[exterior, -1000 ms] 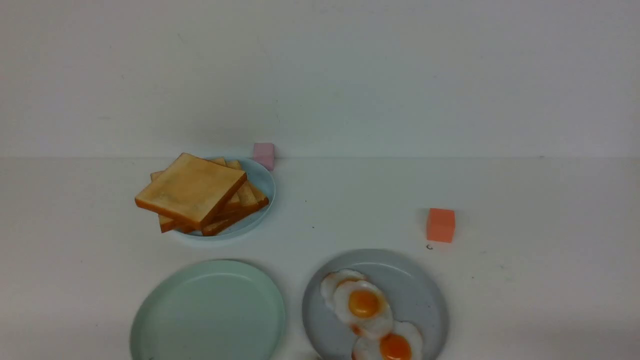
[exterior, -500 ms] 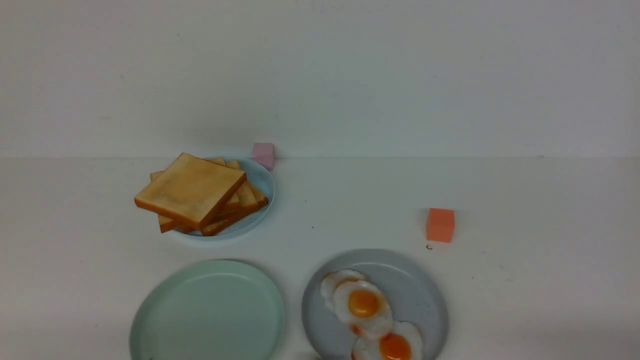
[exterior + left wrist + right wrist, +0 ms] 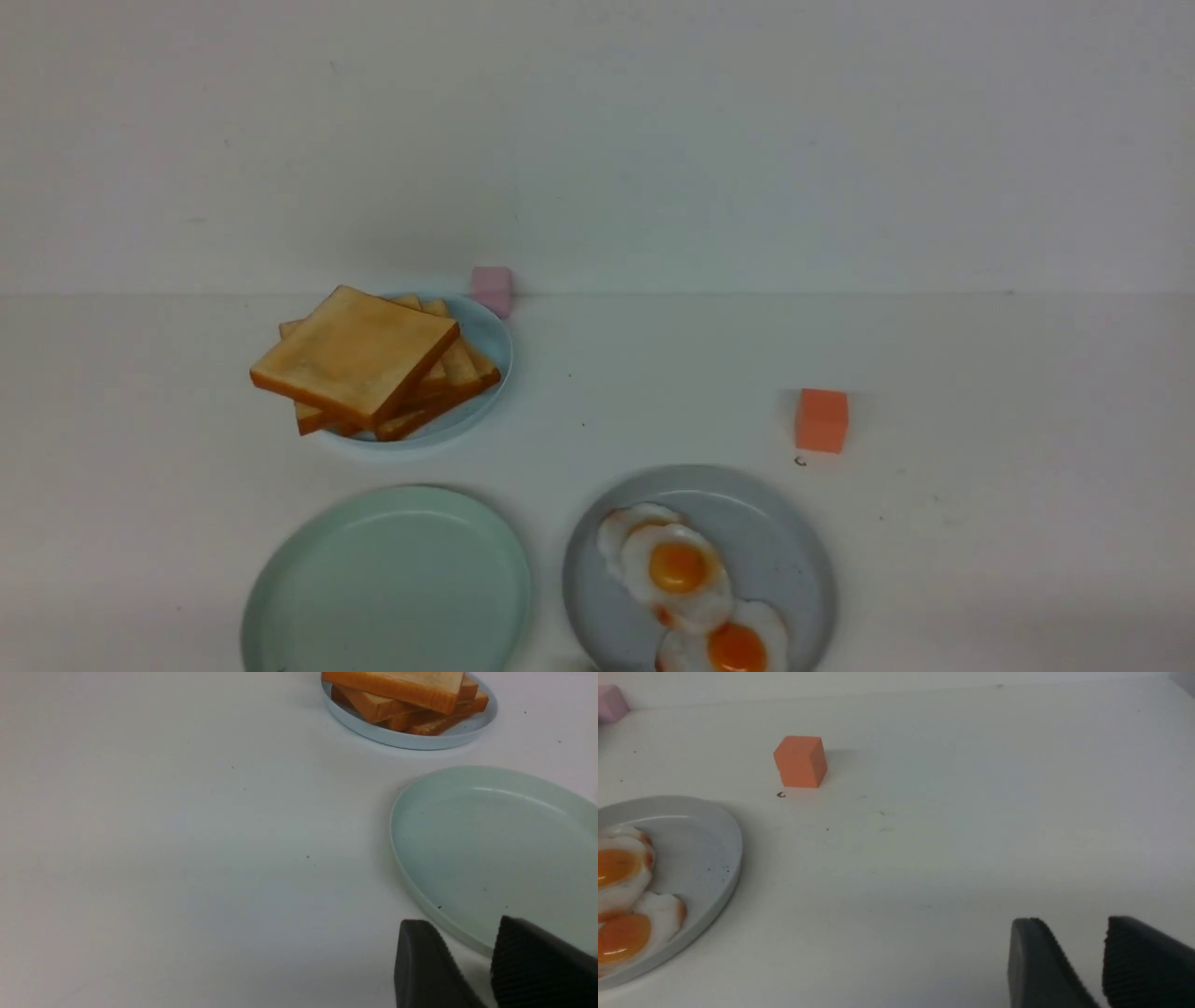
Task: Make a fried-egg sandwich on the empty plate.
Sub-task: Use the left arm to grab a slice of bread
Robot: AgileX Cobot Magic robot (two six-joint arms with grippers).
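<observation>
Three plates sit on the white table (image 3: 980,373). The mint-green plate (image 3: 387,579) lies near and left of centre, bare and smooth. Just to its right, apart from it, is the grey-blue speckled plate (image 3: 784,551). It carries three fried eggs: the middle egg (image 3: 677,574) overlaps the nearest egg (image 3: 733,644), which the near edge of the front view cuts off. Farther back, beyond the mint-green plate, the small light-blue plate (image 3: 485,345) holds a toast stack (image 3: 359,359) of several fanned slices, with the top slice jutting out over the left rim. A pink cube (image 3: 492,285) stands just behind that plate, by the wall. An orange cube (image 3: 822,420) stands alone, far right of the eggs.

Neither arm shows in the front view. In the left wrist view, the left gripper (image 3: 467,933) hangs close to the near rim of the mint-green plate, its ribbed black fingers (image 3: 434,970) slightly parted, with nothing between them. In the right wrist view, the right gripper (image 3: 1078,926) hangs over bare table to the right of the egg plate, well apart from it. Its fingers (image 3: 1041,966) are likewise a little spread and hold nothing.
</observation>
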